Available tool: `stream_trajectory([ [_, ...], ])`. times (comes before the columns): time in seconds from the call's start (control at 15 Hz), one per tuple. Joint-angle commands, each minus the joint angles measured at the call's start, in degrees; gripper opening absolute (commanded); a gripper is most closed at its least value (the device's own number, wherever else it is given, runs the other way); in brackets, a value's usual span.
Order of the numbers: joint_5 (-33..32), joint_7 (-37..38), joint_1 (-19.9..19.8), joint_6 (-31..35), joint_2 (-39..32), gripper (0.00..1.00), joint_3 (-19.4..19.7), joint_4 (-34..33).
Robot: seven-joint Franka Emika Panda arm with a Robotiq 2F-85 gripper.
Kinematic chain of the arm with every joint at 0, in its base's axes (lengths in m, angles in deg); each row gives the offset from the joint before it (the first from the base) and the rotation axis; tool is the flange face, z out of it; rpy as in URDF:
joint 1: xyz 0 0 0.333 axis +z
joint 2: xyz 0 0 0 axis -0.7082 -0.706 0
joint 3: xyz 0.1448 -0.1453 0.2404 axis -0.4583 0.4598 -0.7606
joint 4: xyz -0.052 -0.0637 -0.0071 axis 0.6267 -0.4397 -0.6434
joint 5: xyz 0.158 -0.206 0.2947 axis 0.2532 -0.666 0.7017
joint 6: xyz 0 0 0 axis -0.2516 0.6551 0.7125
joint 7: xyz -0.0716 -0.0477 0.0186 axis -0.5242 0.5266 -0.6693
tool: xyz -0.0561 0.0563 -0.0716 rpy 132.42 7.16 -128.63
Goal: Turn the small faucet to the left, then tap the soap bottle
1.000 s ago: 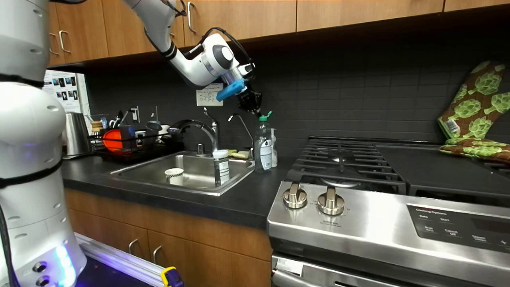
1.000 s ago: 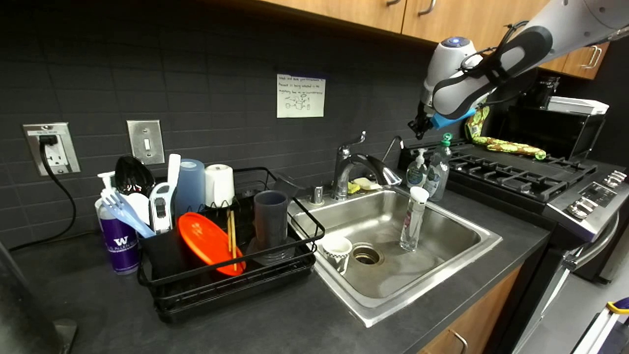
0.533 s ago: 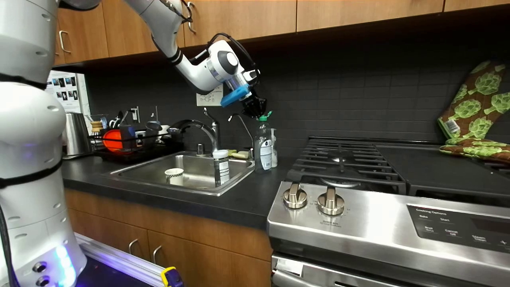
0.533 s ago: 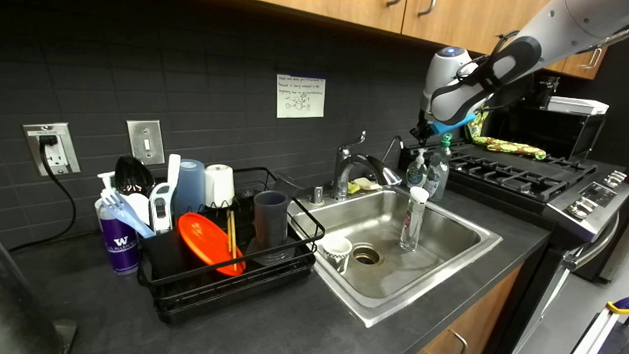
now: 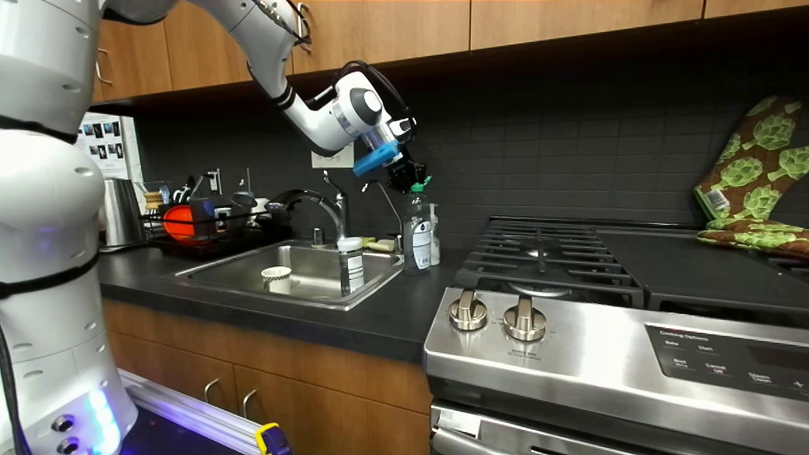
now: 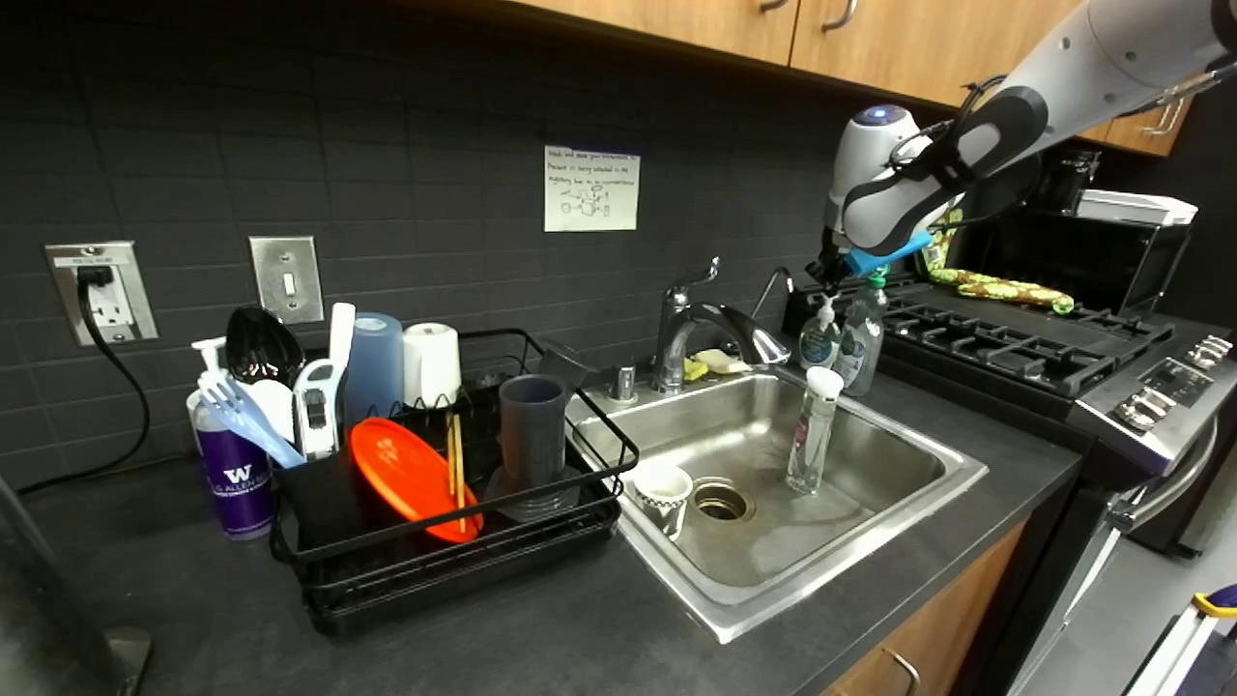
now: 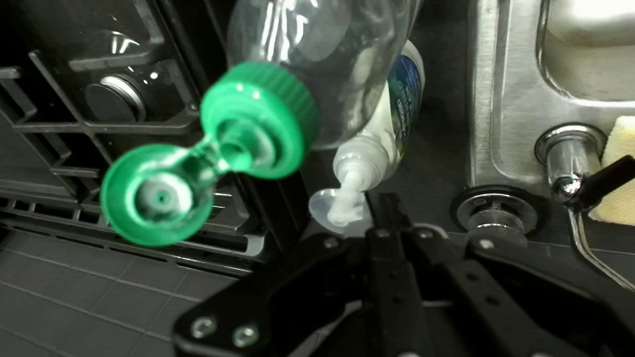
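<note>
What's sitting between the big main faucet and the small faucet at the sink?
In an exterior view, a yellowish sponge-like piece and a cream sponge lie between the bases of the main faucet and the small faucet.

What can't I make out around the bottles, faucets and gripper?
Wrist view: green-capped bottle, base cut off by top edge.
Wrist view: small faucet, tip cut off by right edge.
In an exterior view: lower part of small faucet, behind the main faucet.
In an exterior view: most of the pump bottle, behind the green-capped bottle.
Wrist view: whether the gripper touches the pump bottle, which it partly covers.
</note>
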Motion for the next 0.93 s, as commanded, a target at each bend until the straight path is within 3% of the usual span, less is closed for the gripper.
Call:
stream_trajectory([
  [0.0, -0.12, 0.48, 0.93, -0.45, -1.24, 0.00, 1.29, -1.39],
  [0.33, 0.55, -0.11, 1.00, -0.49, -1.15, 0.00, 1.27, -1.30],
  [0.87, 10.47, -8.23, -0.92, 1.60, 1.97, 0.00, -0.15, 0.71],
])
